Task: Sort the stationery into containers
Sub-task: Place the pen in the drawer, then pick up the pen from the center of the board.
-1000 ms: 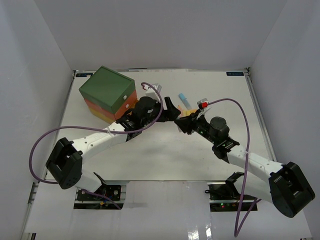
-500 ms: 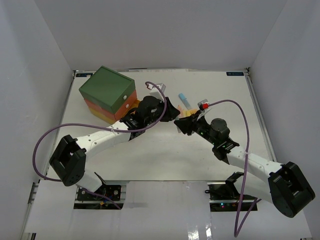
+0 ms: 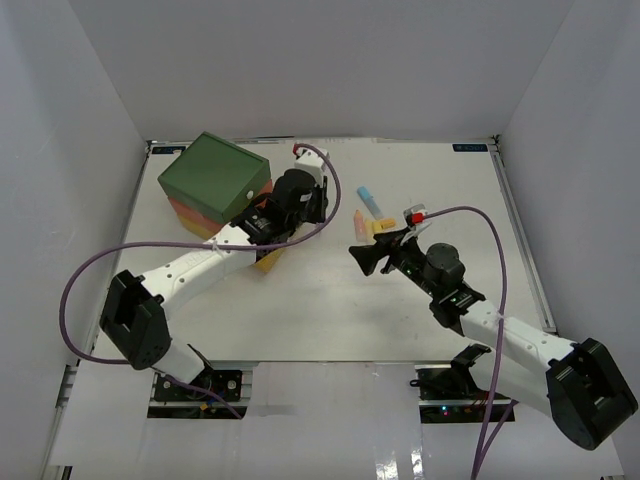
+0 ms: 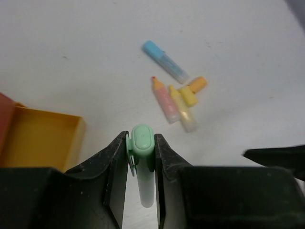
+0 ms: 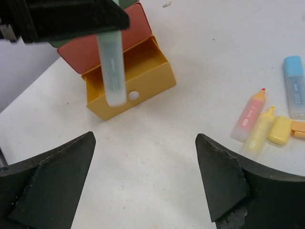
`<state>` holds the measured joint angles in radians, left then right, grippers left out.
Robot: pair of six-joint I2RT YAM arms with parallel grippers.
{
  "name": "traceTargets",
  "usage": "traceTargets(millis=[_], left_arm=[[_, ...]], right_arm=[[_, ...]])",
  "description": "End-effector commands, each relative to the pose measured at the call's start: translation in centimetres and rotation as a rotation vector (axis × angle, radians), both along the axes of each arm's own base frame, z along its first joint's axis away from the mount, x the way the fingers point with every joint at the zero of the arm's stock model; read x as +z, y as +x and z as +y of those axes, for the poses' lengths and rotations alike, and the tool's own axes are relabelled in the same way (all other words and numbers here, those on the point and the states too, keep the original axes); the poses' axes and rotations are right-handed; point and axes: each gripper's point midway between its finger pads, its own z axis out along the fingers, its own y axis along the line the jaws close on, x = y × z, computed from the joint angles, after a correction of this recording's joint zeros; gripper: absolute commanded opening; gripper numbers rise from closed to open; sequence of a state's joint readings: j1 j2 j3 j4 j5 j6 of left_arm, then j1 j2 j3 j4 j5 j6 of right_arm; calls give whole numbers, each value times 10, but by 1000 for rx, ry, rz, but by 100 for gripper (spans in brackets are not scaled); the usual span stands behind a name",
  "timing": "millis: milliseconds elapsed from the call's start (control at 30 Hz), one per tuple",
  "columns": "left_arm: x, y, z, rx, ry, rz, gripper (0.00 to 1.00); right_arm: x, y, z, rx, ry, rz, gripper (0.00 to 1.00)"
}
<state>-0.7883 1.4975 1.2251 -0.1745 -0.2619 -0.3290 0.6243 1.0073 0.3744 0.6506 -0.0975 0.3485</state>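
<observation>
My left gripper [image 4: 141,144] is shut on a mint green marker [image 4: 143,183], cap end up between the jaws. In the right wrist view that marker [image 5: 113,71] hangs above the open yellow drawer [image 5: 143,81] of the chest [image 3: 215,180]. The drawer is empty as far as it shows. My right gripper [image 5: 145,143] is open with nothing in it, over bare table and right of the drawer. Loose stationery lies further right: a blue marker [image 4: 165,61], a pink one [image 4: 163,100], a yellow one [image 4: 182,112] and an orange one [image 4: 193,90].
The chest's green top [image 3: 210,172] and orange-red middle drawer [image 5: 109,40] are closed. The yellow drawer's white knob [image 5: 133,95] faces the right gripper. White walls enclose the table on three sides. The two arms stand near each other at mid-table.
The left gripper closed on the green marker and carried it left to the yellow drawer. The right gripper opened and stayed about where it was.
</observation>
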Motion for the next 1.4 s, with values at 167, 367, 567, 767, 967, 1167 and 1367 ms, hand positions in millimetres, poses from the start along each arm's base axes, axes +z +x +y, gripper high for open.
traceTargets(millis=[167, 367, 567, 767, 967, 1167, 1367], left_arm=[[-58, 48, 116, 109, 567, 81, 27], [-91, 71, 144, 144, 654, 153, 40], [-103, 77, 146, 139, 679, 178, 68], [-64, 69, 125, 98, 508, 130, 84], [-18, 42, 88, -51, 250, 72, 89], [16, 9, 68, -176, 63, 11, 93], [45, 4, 88, -50, -31, -118, 96]], right_arm=[[-17, 13, -23, -129, -98, -25, 90], [-36, 13, -30, -143, -168, -1, 90], [-44, 16, -35, -155, -245, 24, 90], [-45, 37, -45, -187, -342, 71, 90], [-33, 87, -62, -260, -391, 126, 90], [-37, 148, -73, -288, -506, 187, 90], [-95, 186, -68, -241, -660, 323, 100]])
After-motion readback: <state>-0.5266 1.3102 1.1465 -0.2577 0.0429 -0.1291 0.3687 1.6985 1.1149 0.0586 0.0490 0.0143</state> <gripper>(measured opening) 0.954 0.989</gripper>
